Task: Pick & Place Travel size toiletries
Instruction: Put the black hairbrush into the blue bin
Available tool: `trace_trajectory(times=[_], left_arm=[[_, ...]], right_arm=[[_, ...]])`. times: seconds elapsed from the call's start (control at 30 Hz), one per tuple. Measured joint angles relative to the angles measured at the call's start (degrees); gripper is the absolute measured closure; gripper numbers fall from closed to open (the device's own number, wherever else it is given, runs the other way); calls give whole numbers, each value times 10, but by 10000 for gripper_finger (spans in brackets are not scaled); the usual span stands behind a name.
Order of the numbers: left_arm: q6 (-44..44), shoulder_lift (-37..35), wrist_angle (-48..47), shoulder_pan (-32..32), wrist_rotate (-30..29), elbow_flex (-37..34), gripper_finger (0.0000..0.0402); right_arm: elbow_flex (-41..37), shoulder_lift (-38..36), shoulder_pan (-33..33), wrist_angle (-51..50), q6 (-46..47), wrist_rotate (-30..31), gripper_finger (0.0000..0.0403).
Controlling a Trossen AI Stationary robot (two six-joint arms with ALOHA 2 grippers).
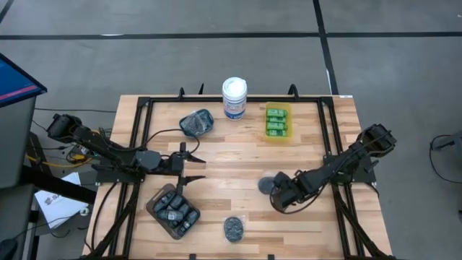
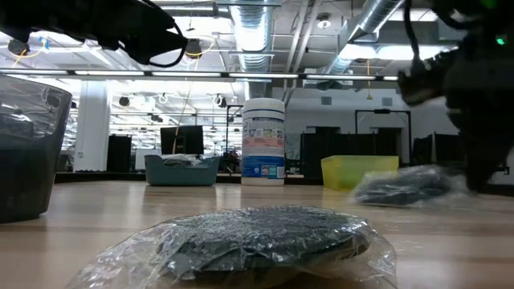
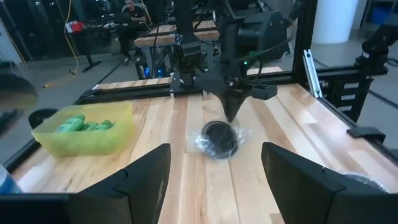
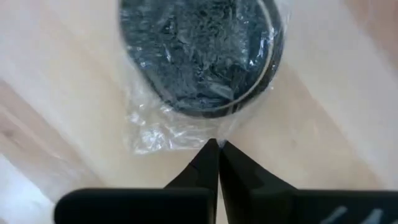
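A round dark piece in clear plastic wrap point(image 4: 199, 56) lies flat on the table right of centre point(image 1: 266, 184). My right gripper point(image 4: 217, 146) stands over its near side, pointing down, shut on the wrap. A second wrapped round piece point(image 1: 233, 229) lies by the near edge. Several dark mini bottles fill a brown tray point(image 1: 173, 211). Green mini bottles point(image 1: 277, 120) sit in a yellow container. My left gripper point(image 1: 193, 167) hovers open and level at centre left, holding nothing. My right gripper pinches the loose edge of the clear wrap point(image 4: 214, 138) between its two fingertips, beside the dark disc and not on it. The fingers come from above, pointing steeply down. The wrapped piece lies flat on the table.
A tall white canister point(image 1: 234, 97) stands at the far middle, with a teal container point(image 1: 196, 123) to its left. A black frame point(image 1: 137, 137) runs along the table's sides. Bare wood lies between the two arms.
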Motion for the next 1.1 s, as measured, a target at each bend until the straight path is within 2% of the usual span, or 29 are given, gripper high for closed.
trace_trajectory(times=[0.37, 0.67, 1.1], left_arm=[[-105, 2, 0, 62, 39, 0, 126], [-123, 2, 17, 138, 168, 0, 121], [-197, 2, 43, 258, 329, 0, 120]], right_arm=[[121, -1, -70, -53, -199, 115, 403], [175, -2, -126, -43, -350, 171, 403], [244, -2, -133, -20, -477, 211, 403]])
